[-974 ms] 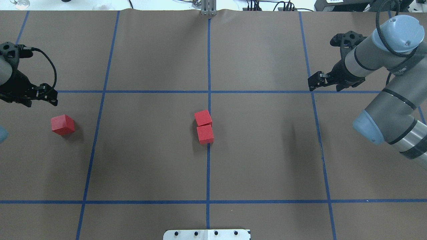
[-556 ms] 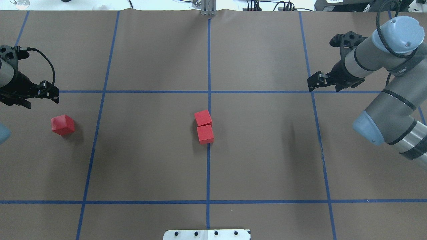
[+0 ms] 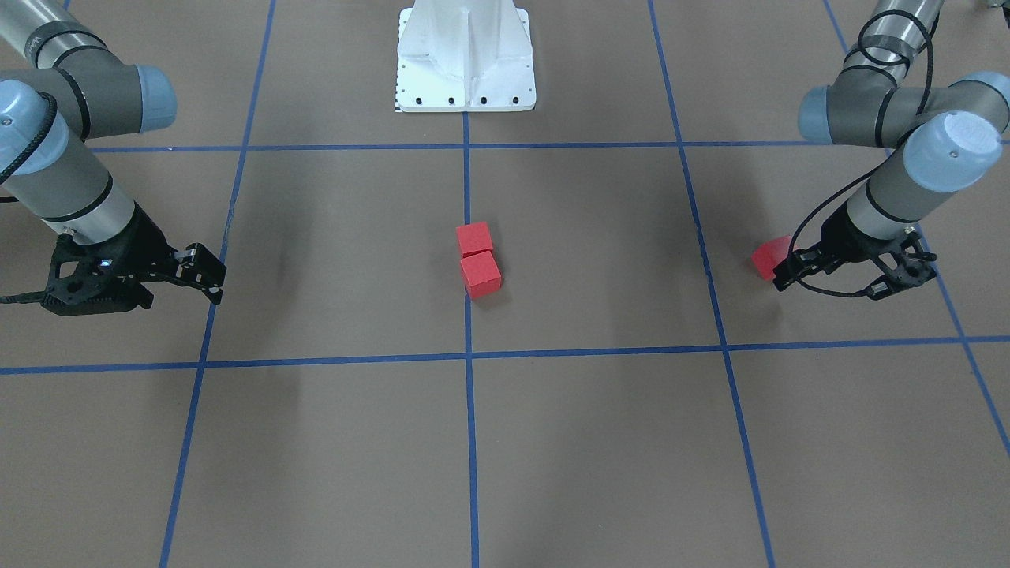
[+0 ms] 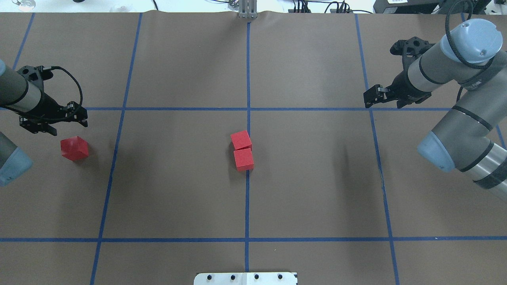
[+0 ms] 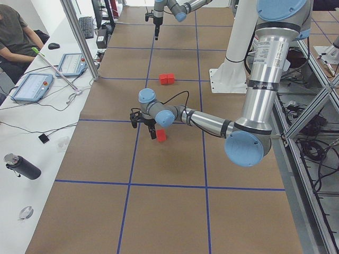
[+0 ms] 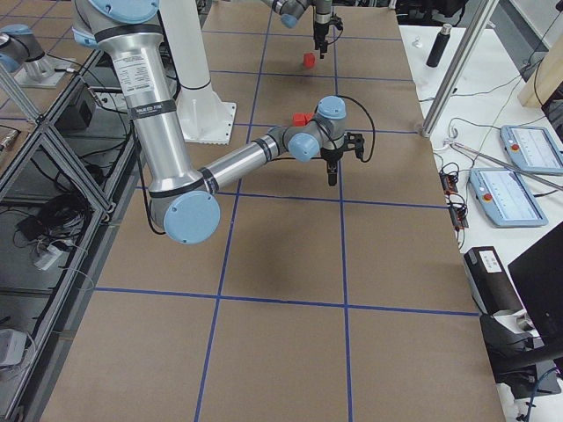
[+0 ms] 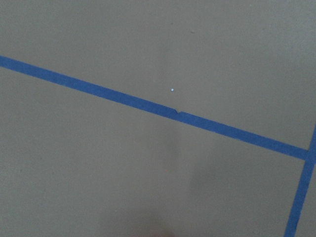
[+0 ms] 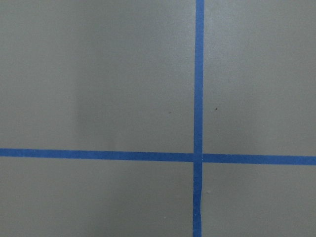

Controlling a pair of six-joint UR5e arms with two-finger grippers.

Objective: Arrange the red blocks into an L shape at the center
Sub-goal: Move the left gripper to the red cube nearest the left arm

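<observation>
- Across the brown desk, the right end effector hangs with jaws apart, holding nothing, well apart from all blocks.
- Left end effector: jaws apart, holding nothing, near the lone red block.
- Pair of red blocks: touching, on the center line.

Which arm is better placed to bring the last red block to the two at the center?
Left. The left claw hangs close by the lone red block, which lies far out on that side. The right claw is on the other side, beyond the center pair.
</observation>
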